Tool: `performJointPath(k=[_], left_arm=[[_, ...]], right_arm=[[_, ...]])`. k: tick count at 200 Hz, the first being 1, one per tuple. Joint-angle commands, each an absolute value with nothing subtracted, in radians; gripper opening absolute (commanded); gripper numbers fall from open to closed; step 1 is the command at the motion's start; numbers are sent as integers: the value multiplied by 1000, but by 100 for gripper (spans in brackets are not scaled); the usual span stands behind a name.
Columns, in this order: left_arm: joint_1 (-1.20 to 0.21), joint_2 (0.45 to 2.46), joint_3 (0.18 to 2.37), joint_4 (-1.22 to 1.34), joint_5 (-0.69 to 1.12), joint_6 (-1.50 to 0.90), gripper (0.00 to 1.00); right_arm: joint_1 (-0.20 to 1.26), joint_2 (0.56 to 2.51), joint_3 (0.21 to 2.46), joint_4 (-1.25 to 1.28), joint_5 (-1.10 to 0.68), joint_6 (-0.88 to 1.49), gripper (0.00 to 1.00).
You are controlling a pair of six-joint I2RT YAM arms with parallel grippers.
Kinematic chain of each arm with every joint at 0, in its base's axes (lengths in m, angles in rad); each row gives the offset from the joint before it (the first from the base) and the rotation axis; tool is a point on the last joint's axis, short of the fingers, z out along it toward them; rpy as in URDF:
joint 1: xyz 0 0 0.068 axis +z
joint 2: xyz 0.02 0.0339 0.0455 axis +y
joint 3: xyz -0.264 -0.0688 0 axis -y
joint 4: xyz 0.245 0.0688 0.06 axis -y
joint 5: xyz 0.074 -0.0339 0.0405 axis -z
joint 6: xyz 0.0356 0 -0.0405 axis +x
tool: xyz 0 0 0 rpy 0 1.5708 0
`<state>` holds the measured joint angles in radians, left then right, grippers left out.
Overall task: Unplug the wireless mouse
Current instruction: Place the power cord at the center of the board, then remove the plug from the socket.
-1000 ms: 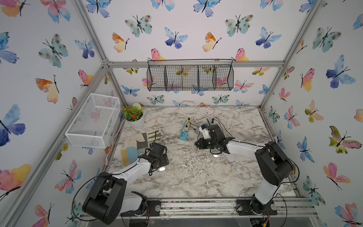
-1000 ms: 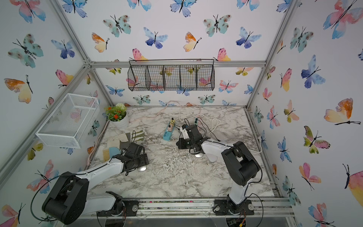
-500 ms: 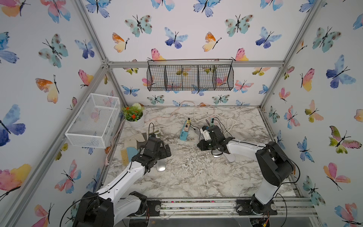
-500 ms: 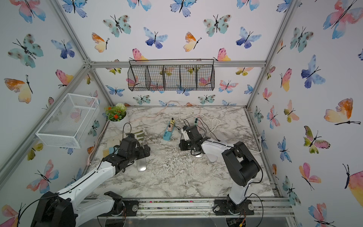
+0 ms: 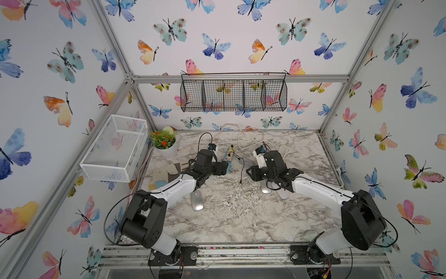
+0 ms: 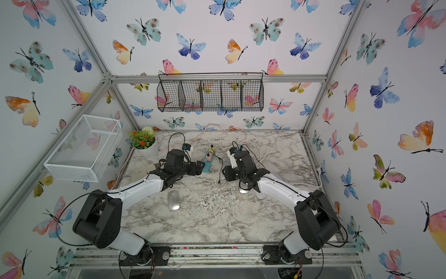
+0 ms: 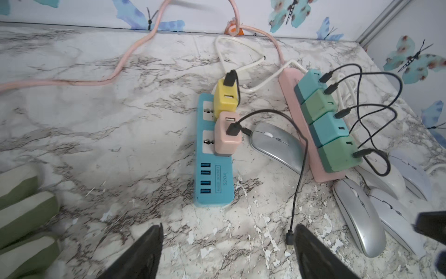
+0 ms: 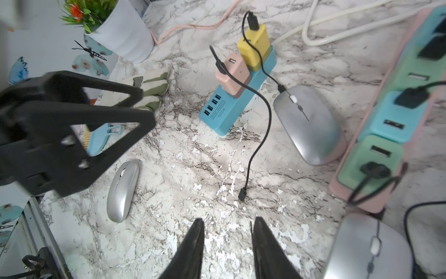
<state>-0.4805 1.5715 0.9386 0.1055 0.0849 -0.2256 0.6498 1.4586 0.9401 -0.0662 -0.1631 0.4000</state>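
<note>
Marble tabletop (image 5: 229, 222), chipped white in the middle, fills the lower centre in both top views. Butterfly wallpaper (image 5: 217, 48) on all walls, aluminium frame (image 5: 241, 78) along the edges. Black wire basket (image 5: 233, 95) hangs on the back wall, upper centre, split into compartments. White wire basket (image 5: 115, 149) sits on the left wall, mid left of frame. Potted plant (image 5: 165, 142), white pot, green leaves, orange-red flowers, stands at the table's back left corner, just right of the white basket. Green-and-white gloves (image 8: 149, 89) lie flat near the pot. Blue brush (image 8: 99, 140) lies beside the gloves, partly hidden.
</note>
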Motion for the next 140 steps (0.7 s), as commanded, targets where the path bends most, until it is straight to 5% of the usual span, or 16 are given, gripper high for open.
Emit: performJointPath(k=[1,140], left_arm=[[-501,1659,1017,152,126,-144,83],[-528,2046,1368,42,-32,-88,52]], right_arm=[[657,1374,870,-73,-88,376,37],[657,1220,781,-108,-51,380,36]])
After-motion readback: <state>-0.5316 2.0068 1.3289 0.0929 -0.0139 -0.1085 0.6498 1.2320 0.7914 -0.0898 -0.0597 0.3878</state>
